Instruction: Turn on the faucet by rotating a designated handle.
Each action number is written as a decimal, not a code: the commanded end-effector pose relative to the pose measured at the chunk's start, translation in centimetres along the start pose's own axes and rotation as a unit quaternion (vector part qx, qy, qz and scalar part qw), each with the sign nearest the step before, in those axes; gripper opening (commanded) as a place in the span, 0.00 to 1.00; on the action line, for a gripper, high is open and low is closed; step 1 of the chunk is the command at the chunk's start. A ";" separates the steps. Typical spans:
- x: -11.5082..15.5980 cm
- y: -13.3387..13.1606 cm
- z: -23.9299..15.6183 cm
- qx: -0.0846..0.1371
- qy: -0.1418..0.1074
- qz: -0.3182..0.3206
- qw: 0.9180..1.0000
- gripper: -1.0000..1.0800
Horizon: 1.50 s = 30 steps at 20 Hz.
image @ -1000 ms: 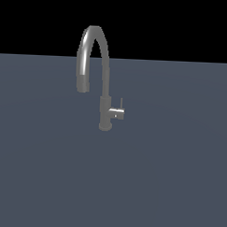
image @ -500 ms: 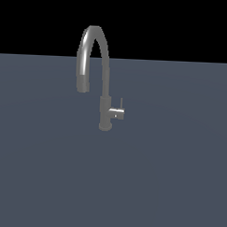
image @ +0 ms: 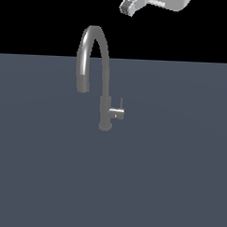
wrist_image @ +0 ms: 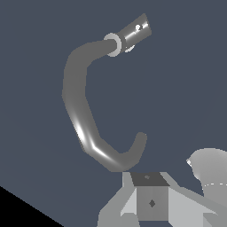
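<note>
The faucet (image: 105, 82) is a tall grey gooseneck standing on a dark grey-blue surface, with its arched spout ending in a darker tip on the exterior view's left. The handle (image: 117, 113), a short stub with a thin upright pin, sticks out of the base toward the exterior view's right. My gripper (image: 129, 7) hangs high above the faucet at the frame's upper edge, well clear of the handle and touching nothing. From the wrist view I look down on the faucet (wrist_image: 79, 119) and the handle (wrist_image: 135, 31). Only part of the gripper (wrist_image: 150, 197) shows, and its finger gap is unclear.
The flat dark grey-blue surface (image: 169, 174) stretches all around the faucet, with a black background behind it. A pale rounded arm part (wrist_image: 208, 170) shows beside the gripper in the wrist view.
The gripper and part of the arm have come into the exterior view at the top, where nothing showed before. The faucet and handle have not moved.
</note>
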<state>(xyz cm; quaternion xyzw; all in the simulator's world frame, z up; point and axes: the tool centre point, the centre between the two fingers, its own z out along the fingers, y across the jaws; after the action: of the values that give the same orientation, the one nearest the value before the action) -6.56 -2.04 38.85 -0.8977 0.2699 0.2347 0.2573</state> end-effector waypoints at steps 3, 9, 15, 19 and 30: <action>3.2 -0.4 0.6 0.043 -0.036 0.041 0.998 0.00; 7.5 -0.6 1.9 0.103 -0.086 0.098 0.986 0.00; 12.0 -0.4 3.7 0.166 -0.140 0.158 0.963 0.00; 14.9 -0.2 5.2 0.208 -0.175 0.198 0.942 0.00; 21.8 0.8 10.6 0.315 -0.266 0.302 0.860 0.00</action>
<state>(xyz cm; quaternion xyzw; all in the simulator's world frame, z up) 5.88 -4.41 19.35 -0.5668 0.5008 0.4266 0.4959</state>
